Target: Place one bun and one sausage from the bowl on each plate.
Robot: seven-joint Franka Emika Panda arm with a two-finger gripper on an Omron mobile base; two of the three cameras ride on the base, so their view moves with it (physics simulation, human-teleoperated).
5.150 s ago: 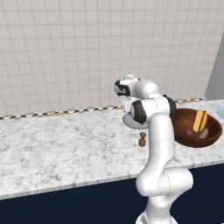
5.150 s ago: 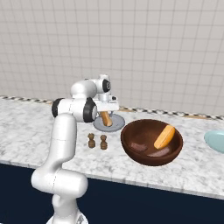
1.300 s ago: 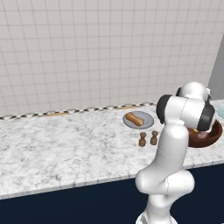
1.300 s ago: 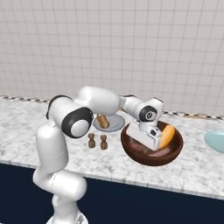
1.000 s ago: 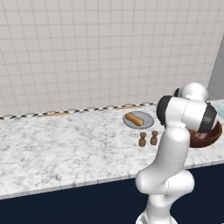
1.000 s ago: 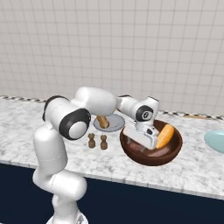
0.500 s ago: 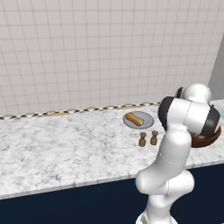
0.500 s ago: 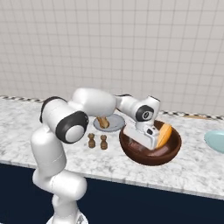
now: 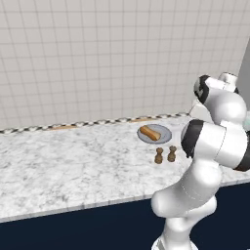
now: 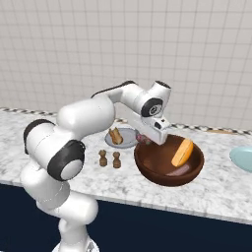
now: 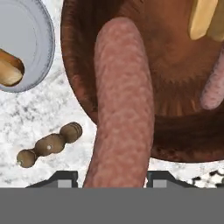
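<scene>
**Sausage in the gripper, above the bowl's rim**

Sausage (image 11: 124, 105) is pinched lengthwise in the gripper (image 11: 112, 177) over the brown bowl (image 10: 167, 165). It looks soft, bumpy and likely slippery; a mid-length hold seems steadiest. The grey plate (image 11: 30, 48) with a bun (image 11: 9, 70) lies just beside on the table (image 11: 52, 113).

Arm stretched rightward — end effector (image 11: 112, 177) clamped, angled down.

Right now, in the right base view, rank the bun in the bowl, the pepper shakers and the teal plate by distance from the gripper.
1. Bun, in the bowl, right of the gripper.
2. Pepper shakers, on the counter, left.
3. Teal plate, far right edge.
</scene>
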